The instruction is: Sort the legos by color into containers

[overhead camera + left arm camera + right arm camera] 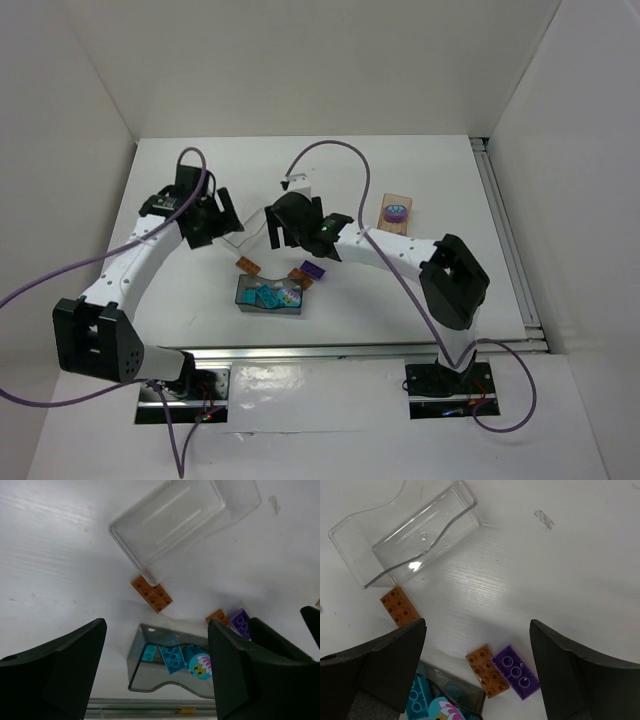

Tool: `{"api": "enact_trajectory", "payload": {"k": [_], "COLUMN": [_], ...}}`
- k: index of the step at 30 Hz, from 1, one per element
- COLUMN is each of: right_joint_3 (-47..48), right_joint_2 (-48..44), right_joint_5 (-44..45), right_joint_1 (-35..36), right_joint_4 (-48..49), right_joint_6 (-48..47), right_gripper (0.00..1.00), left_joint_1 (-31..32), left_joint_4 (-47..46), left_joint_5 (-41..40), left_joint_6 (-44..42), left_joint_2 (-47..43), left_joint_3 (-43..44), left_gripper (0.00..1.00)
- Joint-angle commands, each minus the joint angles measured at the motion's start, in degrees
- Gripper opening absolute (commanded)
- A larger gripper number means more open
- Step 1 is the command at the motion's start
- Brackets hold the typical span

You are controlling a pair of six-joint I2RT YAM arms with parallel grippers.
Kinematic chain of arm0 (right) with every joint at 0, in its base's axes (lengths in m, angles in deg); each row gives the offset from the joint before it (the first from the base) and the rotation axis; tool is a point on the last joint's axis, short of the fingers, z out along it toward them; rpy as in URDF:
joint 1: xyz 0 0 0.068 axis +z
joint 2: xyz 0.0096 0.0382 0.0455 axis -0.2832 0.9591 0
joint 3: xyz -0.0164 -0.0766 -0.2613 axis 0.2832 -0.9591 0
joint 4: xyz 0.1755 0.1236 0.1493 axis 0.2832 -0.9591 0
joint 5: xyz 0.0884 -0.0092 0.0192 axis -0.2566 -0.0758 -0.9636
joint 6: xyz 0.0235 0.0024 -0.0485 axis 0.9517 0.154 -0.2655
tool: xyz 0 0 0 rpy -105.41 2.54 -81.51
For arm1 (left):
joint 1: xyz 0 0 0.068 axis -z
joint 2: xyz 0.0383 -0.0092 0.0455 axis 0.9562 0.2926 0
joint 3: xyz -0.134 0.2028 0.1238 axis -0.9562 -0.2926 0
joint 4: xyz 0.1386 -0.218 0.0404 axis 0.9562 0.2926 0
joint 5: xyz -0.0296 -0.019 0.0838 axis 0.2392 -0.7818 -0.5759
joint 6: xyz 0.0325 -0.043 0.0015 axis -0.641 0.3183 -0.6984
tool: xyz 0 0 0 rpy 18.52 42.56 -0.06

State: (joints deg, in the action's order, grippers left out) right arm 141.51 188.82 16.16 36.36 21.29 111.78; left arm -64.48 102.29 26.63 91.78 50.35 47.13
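Teal legos (172, 657) in grey tray (136, 666); purple piece (396, 211) seemingly on wooden tray (389, 229). Loose: orange bricks (399, 606), purple brick (516, 672). Left fingers (60, 670), right fingers (375, 672) spread, empty.

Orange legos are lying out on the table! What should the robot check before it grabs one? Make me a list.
1. Right pincer open, nothing in it: ok.
2. Left pincer open, nothing in it: ok.
3. Orange lego by the clear tray lies flat, studs up, no other brick against it: ok.
4. Room around the other orange lego: not ok, the purple lego lies right against it.
5. Clear tray empty: ok.
6. Dark-grey tray holds teal legos, no orange showing in it: ok.
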Motion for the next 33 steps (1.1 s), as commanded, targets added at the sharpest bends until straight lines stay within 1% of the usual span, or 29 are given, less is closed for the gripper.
{"api": "enact_trajectory", "payload": {"k": [1,3,4,6,8,10,14,15,17,20,25,27,29,33], "right_joint_3": [-1.2,-1.2,-1.8,-3.6,-5.5,-6.9,-8.2,-8.2,-8.7,-10.1,-12.8,-13.5,-14.0,-14.0], "right_joint_2": [-3.0,-3.5,-4.5,-5.9,-8.2,-10.0,-12.2,-12.2,-14.0,-16.4,-19.3,-19.9,-20.4,-20.4], "right_joint_5": [0.8,2.1,2.1,2.6,2.6,3.2,4.4,4.9,5.6,6.1,6.7,7.3,7.9,7.9], "right_joint_1": [-0.5,-0.5,-0.5,-0.5,-0.5,-0.5,-0.5,-0.5,-1.0,-1.0,-1.0,-1.0,-1.0,-1.0], "right_joint_4": [2.7,1.6,0.9,0.9,0.9,0.9,0.1,-0.5,-1.1,-1.8,-2.9,-3.5,-4.2,-4.2], "right_joint_6": [2.4,2.9,2.9,2.9,3.4,4.1,4.7,4.7,4.7,4.7,4.7,5.2,5.2,5.2], "right_gripper": [0.91,0.91,0.91,0.91,0.91,0.91,0.91,0.91,0.91,0.91,0.91,0.91,0.91,0.91], "left_joint_1": [3.0,5.2,5.8,8.1,8.9,9.5,11.1,11.8,12.5,13.0,13.0,13.5,13.5,13.5], "left_joint_4": [-4.8,-6.7,-6.7,-6.7,-7.2,-7.2,-4.8,-4.2,-2.5,-1.8,-1.8,-1.8,-3.3,-4.4], "left_joint_5": [7.7,7.8,7.2,4.0,0.2,-1.5,-6.4,-7.2,-10.1,-11.6,-12.3,-12.3,-12.8,-12.8], "left_joint_6": [7.9,10.9,12.1,15.9,19.2,21.1,27.8,28.6,30.6,32.2,34.7,35.6,36.2,36.2], "left_joint_2": [-1.9,-0.3,0.8,2.8,3.9,6.3,10.5,11.2,13.2,14.5,18.5,19.3,19.3,20.5], "left_joint_3": [-7.0,-10.0,-10.0,-10.0,-10.0,-9.3,-8.0,-7.3,-6.2,-6.2,-5.7,-5.7,-7.4,-7.4], "left_gripper": [0.88,0.87,0.86,0.85,0.85,0.85,0.83,0.82,0.82,0.83,0.82,0.79,0.76,0.67]}}
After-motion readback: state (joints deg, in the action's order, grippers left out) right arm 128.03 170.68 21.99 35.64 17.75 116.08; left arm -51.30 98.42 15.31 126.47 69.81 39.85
